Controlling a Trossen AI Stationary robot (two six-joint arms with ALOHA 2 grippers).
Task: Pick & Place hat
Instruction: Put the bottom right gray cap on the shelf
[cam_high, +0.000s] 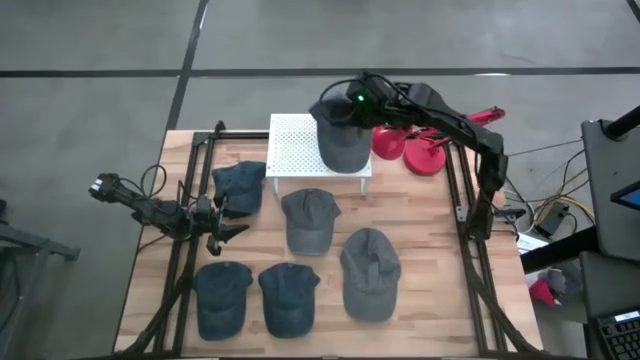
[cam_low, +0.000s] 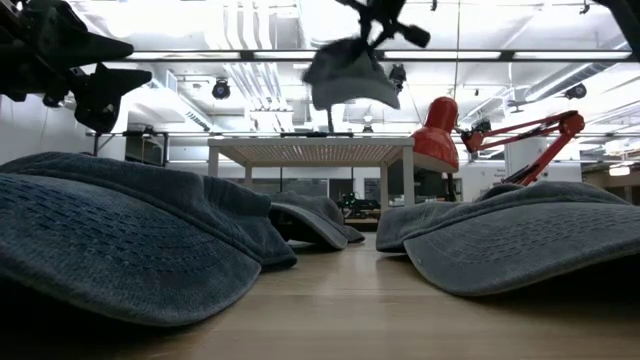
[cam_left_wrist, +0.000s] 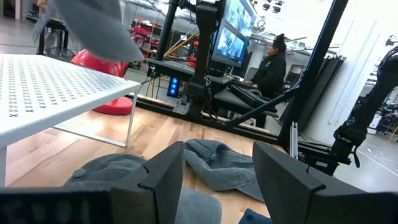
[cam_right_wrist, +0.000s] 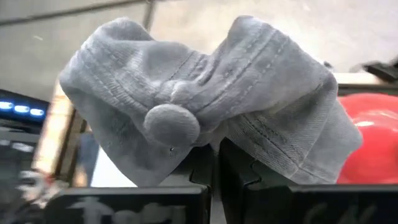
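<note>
Waiting at left centre of the high view, left gripper (cam_high: 228, 222) sits with fingers apart near the dark caps. Upper centre, right gripper (cam_high: 345, 108) clamps a grey denim cap (cam_high: 343, 143), lifted over the white perforated stand (cam_high: 293, 148).

My wooden surface (cam_high: 430, 215) carries a white perforated stand (cam_high: 295, 145) along its far edge. Just beside the stand sits a red desk lamp (cam_high: 425, 155), its rounded shade (cam_low: 437, 130) lowered and its jointed red arm (cam_low: 525, 130) reaching outward. Beyond my surface, a person in dark clothing (cam_left_wrist: 272, 65) is seated before glowing monitors (cam_left_wrist: 233, 34), with dark metal frames standing around them.
</note>
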